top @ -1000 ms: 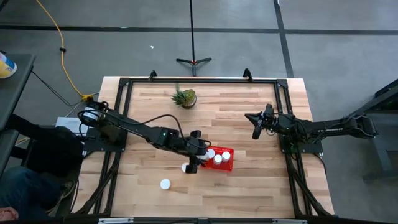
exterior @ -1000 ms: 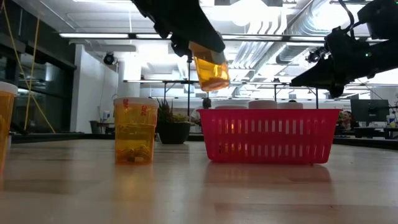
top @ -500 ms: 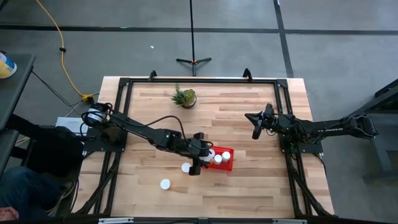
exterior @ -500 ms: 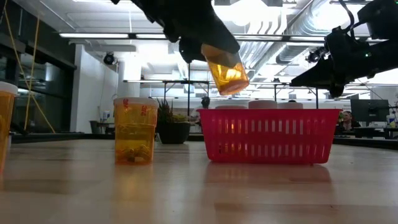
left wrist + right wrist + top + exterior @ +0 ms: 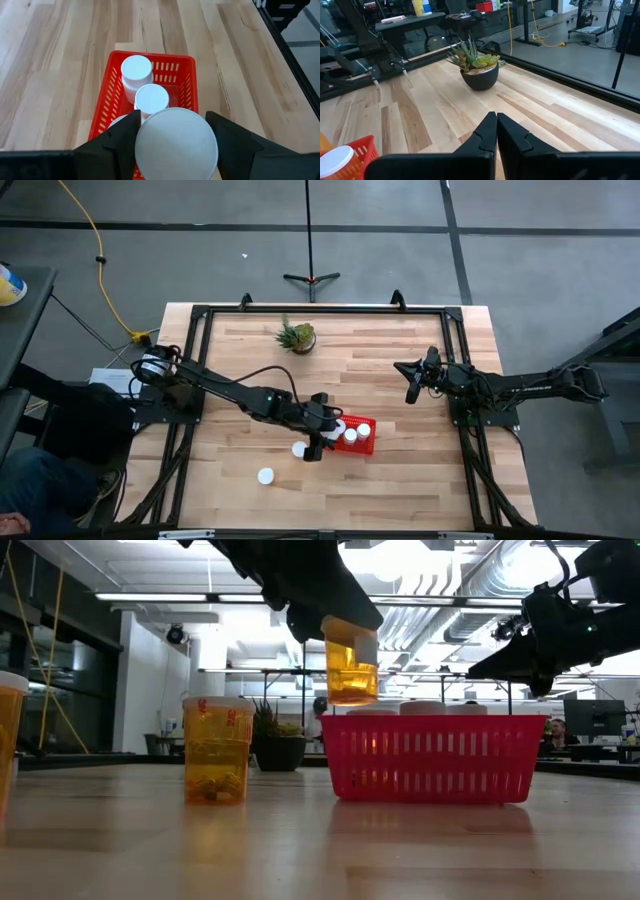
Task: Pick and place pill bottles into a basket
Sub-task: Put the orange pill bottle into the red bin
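Observation:
My left gripper point(image 5: 321, 442) is shut on a pill bottle point(image 5: 351, 662) with an amber body and a white cap point(image 5: 176, 147). It holds the bottle over the left end of the red basket point(image 5: 366, 442). The basket holds three white-capped bottles point(image 5: 136, 67), standing upright. Two more bottles stand on the table left of the basket: one close by point(image 5: 298, 449), one nearer the front edge point(image 5: 265, 476). My right gripper point(image 5: 411, 388) is shut and empty, raised over the table's right side, away from the basket. My left gripper pinches the bottle at its capped top end point(image 5: 145, 145) between its two fingers point(image 5: 122, 137), which come from above and point down. The bottle hangs upright below the fingers, clear of the table. Its bottom point(image 5: 351, 695) is just above the basket's rim.
A small spiky green potted plant point(image 5: 297, 336) stands near the table's far edge and also shows in the right wrist view point(image 5: 477, 67). Bare wood lies right of and in front of the basket. Black frame rails point(image 5: 200, 320) run around the table.
My left gripper has kept the bottle over the basket's left end. The bottle hung tilted half a second ago and now hangs upright.

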Available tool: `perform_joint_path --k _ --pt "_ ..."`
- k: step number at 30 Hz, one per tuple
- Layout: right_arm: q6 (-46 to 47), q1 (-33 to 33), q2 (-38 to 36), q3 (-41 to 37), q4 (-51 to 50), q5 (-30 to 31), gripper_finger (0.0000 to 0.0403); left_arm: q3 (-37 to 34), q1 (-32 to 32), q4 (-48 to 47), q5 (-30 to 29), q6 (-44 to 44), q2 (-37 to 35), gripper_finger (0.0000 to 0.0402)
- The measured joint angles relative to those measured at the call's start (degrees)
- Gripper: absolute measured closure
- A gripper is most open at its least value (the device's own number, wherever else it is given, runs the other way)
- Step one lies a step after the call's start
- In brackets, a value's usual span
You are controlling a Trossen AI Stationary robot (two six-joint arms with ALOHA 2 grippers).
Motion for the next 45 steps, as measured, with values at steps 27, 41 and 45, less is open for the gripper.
perform_joint_path --k 27,41,45 --pt "-1.1 0.0 0.0 0.0 0.0 0.5 0.0402 0.0 0.0 0.5 -0.8 1.3 0.0 0.0242" --pt "1.4 0.0 0.0 0.0 1.3 6.3 0.0285 0.0 0.4 -0.1 -3.0 -1.5 -0.1 0.0167" --pt "-2.6 0.2 0.1 2.0 1.9 -4.3 0.0224 -0.1 1.6 -4.0 -3.7 -2.2 -1.9 0.0144"
